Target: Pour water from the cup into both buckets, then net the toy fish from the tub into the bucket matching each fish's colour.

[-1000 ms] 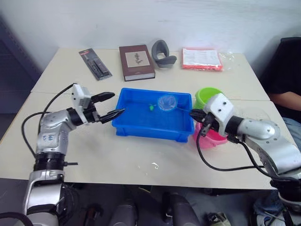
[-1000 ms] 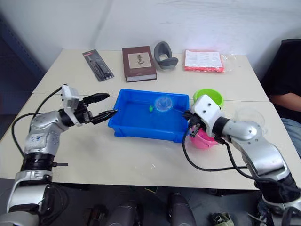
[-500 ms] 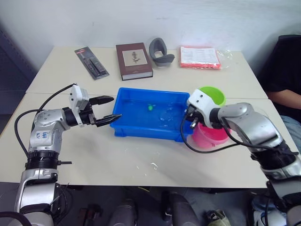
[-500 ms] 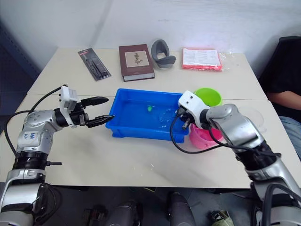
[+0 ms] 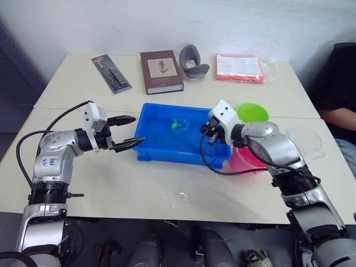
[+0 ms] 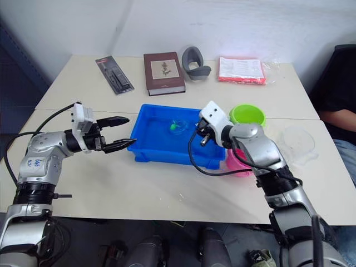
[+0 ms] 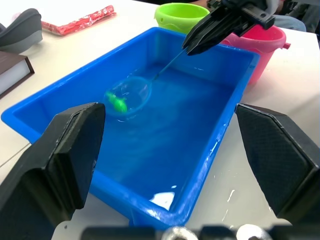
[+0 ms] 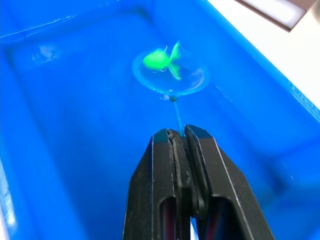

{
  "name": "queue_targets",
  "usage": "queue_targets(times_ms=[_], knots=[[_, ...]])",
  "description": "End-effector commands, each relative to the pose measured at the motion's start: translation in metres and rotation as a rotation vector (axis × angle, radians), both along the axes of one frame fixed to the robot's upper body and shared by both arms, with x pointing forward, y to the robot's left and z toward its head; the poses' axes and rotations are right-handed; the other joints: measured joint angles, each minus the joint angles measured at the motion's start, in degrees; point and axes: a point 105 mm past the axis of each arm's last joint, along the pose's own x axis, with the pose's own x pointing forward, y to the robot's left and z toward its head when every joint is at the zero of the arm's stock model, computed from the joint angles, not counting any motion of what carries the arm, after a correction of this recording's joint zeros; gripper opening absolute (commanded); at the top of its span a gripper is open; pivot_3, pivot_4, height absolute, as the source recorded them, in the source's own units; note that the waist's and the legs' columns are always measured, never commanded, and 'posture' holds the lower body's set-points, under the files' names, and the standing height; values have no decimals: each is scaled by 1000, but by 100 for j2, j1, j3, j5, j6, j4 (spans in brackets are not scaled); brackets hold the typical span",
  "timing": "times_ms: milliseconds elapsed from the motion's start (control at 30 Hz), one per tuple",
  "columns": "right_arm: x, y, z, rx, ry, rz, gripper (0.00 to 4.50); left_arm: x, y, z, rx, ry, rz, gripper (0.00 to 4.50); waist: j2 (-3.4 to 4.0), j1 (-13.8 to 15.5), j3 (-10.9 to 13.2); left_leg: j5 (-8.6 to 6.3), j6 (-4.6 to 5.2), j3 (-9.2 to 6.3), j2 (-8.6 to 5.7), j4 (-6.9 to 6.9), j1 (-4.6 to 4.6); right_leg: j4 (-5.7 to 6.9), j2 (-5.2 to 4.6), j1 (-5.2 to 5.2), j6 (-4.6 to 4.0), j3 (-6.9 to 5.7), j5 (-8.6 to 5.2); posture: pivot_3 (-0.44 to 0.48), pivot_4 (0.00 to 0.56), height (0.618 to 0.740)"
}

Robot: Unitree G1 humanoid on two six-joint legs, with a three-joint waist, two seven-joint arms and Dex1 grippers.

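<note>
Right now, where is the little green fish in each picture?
Left eye view: the green fish sits in the tub's far half, near the middle.
Right eye view: same spot, left of the right gripper.
Left wrist view: inside the net hoop, at the stick's far end.
Right wrist view: in the net, just beyond the shut fingertips.
Shared landmark: the blue tub.

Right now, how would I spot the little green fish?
Find the big blue tub in the middle of the table. Inside it, the right tool holds a thin stick with a round net. The fish sits in that hoop, the only bright green speck in the water.
</note>
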Motion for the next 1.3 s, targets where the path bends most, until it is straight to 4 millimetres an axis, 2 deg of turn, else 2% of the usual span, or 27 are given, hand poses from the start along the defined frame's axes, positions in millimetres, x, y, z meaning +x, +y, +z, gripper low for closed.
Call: queue_targets(times_ms=[33,200,433,567,667,800,967,1067,1300], knots=[[-21,-1,27,88,-110,65,0,-2,0,15,-7,-54,-8,4470,0,-5,0,0,0,1,0,0,0,0,1,0,0,0,0,0,150,740],[-47,-9,35,120,-153,99,0,-3,-8,21,-35,-65,-40,4470,0,-16,0,0,-1,7,2,0,8,6,6,1,0,4,0,0,150,740],[-77,-40,52,142,-270,12,0,-8,-32,29,-119,-64,-126,4470,0,34,0,-1,2,3,1,2,8,-1,3,10,2,2,1,0,150,740],[-88,-68,67,137,-360,-113,0,-10,-47,26,-145,-48,-159,4470,0,52,0,-2,3,3,0,1,12,-1,4,12,3,4,2,0,150,740],[-93,-97,66,58,-389,-209,0,-11,-58,24,-181,-28,-180,4470,0,78,0,-2,3,5,0,1,15,0,6,14,3,5,2,0,150,740],[-92,-141,69,-75,-470,-345,0,-12,-74,19,-199,-8,-218,4470,0,104,0,-3,5,11,-1,1,19,-1,11,18,3,8,2,0,150,740],[-84,-175,64,-275,-559,-431,0,-15,-90,17,-224,1,-256,4470,0,116,0,-2,7,15,-2,1,27,2,15,21,5,12,3,0,150,740],[-75,-188,60,-410,-597,-453,0,-15,-98,17,-231,1,-269,4470,0,115,0,-1,8,18,-4,2,27,2,15,22,5,12,3,0,150,740],[-57,-192,56,-792,-758,-321,0,-13,-105,18,-240,-5,-283,4470,3,102,1,2,6,25,-3,2,30,4,15,22,5,13,3,0,150,740]])
